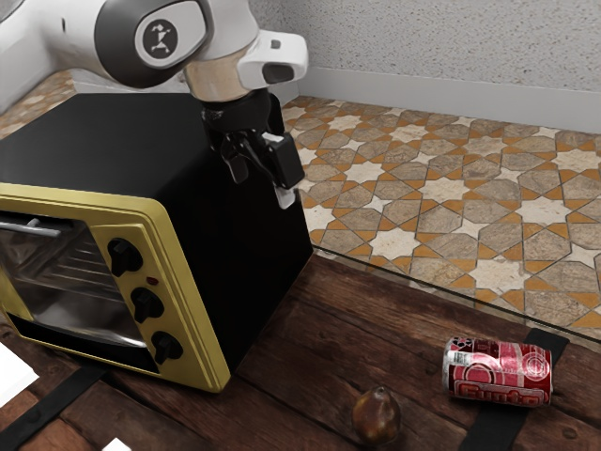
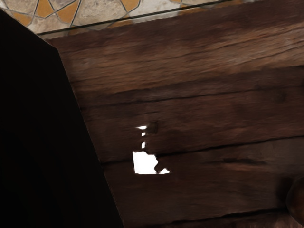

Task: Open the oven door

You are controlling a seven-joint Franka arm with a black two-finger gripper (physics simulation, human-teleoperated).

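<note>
Gripper (image 1: 263,188) hangs, fingers apart, near oven (image 1: 249,244)

Exterior view: the oven door (image 1: 80,301) is at left, on the near front — the red can (image 1: 499,372), at right, bears unclear lettering. Wrist view: white patch (image 2: 144,163) on dark wood (image 2: 213,114).

The arm (image 1: 228,28) is white, its 2-finger pincer (image 1: 263,186) black.

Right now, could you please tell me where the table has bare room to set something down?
The widest free patch is the planks between the oven and the soda can and brown fruit, bounded beyond by the tiled floor. It is tighter between can and fruit, and before the oven's front, where a white object shows.
</note>
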